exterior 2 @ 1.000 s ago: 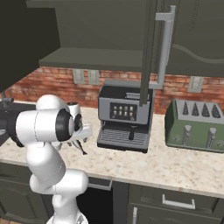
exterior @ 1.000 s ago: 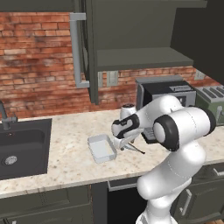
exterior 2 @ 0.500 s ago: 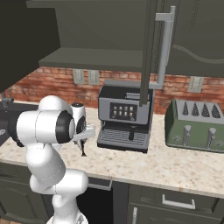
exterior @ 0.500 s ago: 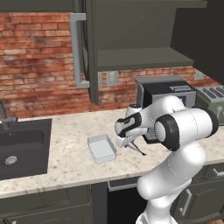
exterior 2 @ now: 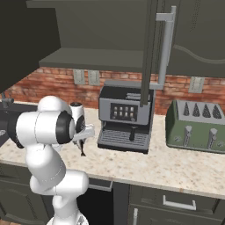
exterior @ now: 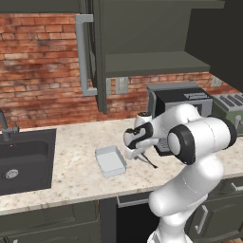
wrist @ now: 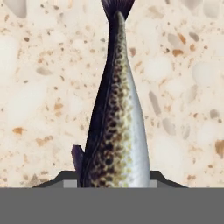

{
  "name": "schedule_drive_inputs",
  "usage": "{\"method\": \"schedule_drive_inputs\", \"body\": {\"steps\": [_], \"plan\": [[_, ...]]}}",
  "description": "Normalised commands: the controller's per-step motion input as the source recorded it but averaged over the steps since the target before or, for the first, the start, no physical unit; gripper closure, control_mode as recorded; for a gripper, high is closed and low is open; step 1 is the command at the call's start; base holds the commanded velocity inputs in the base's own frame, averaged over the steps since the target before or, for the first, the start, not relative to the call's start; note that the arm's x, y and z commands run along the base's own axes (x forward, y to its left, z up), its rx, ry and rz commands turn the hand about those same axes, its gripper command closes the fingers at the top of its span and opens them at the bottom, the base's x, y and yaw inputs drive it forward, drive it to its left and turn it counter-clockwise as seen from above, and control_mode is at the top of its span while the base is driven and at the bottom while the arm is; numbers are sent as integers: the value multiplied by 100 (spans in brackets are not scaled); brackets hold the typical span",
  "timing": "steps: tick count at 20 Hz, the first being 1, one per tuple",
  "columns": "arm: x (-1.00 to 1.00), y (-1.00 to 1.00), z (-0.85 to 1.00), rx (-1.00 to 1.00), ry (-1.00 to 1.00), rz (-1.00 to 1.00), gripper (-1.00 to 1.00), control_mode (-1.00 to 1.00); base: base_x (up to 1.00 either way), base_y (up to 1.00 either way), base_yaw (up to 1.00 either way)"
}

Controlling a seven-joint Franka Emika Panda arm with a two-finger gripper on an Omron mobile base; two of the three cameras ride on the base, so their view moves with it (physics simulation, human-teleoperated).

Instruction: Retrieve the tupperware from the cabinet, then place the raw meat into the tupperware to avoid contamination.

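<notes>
The raw meat [wrist: 114, 127], a slender silvery fish with a dark speckled back, hangs tail-down between my gripper's [wrist: 113, 181] fingers above the speckled counter. In the left base view the gripper [exterior: 136, 153] is shut on the fish [exterior: 148, 161], just right of the tupperware [exterior: 110, 160], a shallow translucent tray that sits empty on the counter. From the right base view the fish [exterior 2: 82, 148] dangles below the gripper [exterior 2: 86, 133], a little above the counter. The cabinet [exterior: 142, 61] above stands open, with its door [exterior: 97, 52] swung out and a bare shelf.
A coffee machine [exterior 2: 125, 116] stands right behind the gripper. Further right is a green toaster [exterior 2: 197, 125]. The dark sink basin [exterior: 23, 159] lies at the left end of the counter [exterior: 76, 142]. The open cabinet door's handle [exterior 2: 165, 48] hangs overhead.
The gripper's fingers closed on the fish, and the hand has risen slightly with it. The tupperware has stayed in place.
</notes>
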Motion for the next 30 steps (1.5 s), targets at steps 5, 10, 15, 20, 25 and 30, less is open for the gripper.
{"method": "schedule_drive_inputs", "body": {"steps": [5, 10, 15, 20, 25, 30], "plan": [[0, 22, 57, -5, 4, 0, 100, -100, 0, 0, 0], [-4, 18, 51, 2, 2, -5, 100, -100, 0, 0, 0], [-5, 7, 12, 11, -3, -12, 100, -100, 0, 0, 0], [-4, 32, 19, 2, 0, -12, 100, -100, 0, 0, 0], [0, 44, 24, -2, 5, -14, 100, -100, 0, 0, 0], [-4, 40, 17, -2, 8, -9, 100, -100, 0, 0, 0]]}}
